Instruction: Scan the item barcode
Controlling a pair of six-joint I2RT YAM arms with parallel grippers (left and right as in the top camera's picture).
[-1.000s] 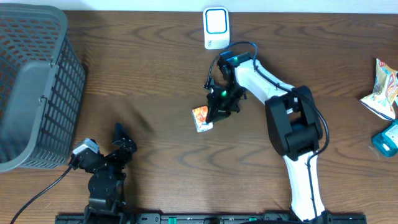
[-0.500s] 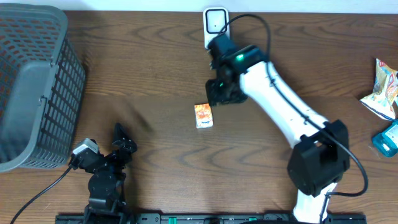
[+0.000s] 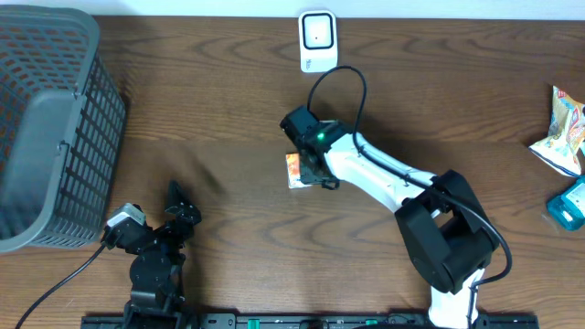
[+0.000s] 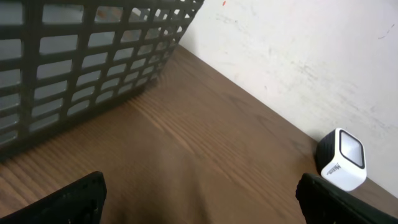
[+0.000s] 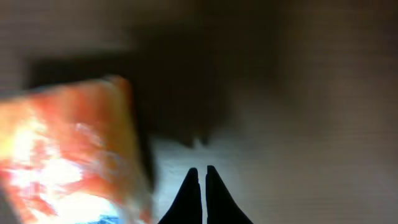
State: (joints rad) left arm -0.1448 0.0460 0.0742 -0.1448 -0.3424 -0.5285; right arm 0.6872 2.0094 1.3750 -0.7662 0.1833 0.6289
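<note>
Packet (image 3: pixel 295 171), orange, lies flat on the wooden surface (image 3: pixel 210 110), on the robot's side of the white scanner (image 3: pixel 317 39). The right claw (image 5: pixel 201 186) sits just beside it, tips pressed together on nothing. The left claw (image 4: pixel 208 202), well left of the scanner, gapes wide and empty.

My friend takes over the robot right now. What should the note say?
Left gripper: open, empty, parked at the near left.
Right gripper: shut on nothing, fingertips beside the small orange snack packet.
Packet lies flat on the wooden table; the white box-shaped barcode scanner stands far back, apart from it.
Done: nothing yet; packet not picked up, not at the scanner.
Left: grasp it and show its barcode to the scanner.
</note>
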